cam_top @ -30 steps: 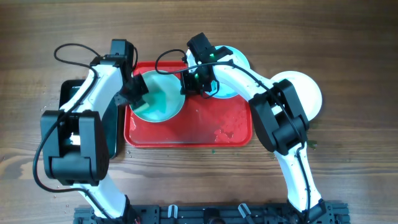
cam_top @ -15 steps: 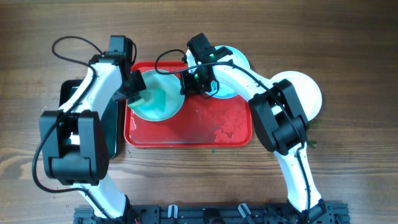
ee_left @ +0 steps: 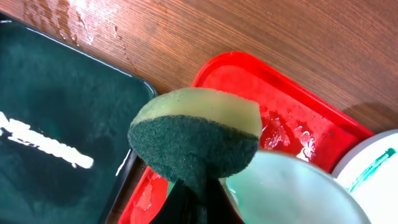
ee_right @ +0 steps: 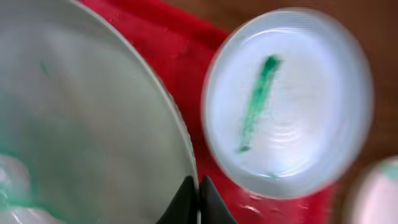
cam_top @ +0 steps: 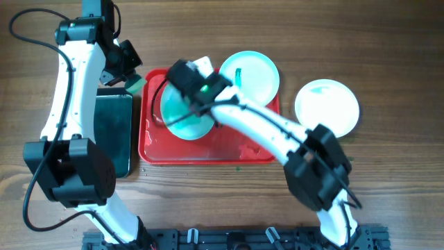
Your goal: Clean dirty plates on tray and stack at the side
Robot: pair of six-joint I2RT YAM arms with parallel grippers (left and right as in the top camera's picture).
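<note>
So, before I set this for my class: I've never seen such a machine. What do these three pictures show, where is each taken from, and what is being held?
These are two robot arms at a wooden table, each ending in a two-finger gripper. The wide picture looks straight down from above; the two close-ups come from cameras on the wrists. On the table lie a red tray, a black tray beside it, and a white plate off to one side. The left gripper holds a green sponge near where the trays meet. The right gripper appears to pinch the rim of a turquoise plate in the red tray. A second plate, marked with a green streak, sits at that tray's far edge.
</note>
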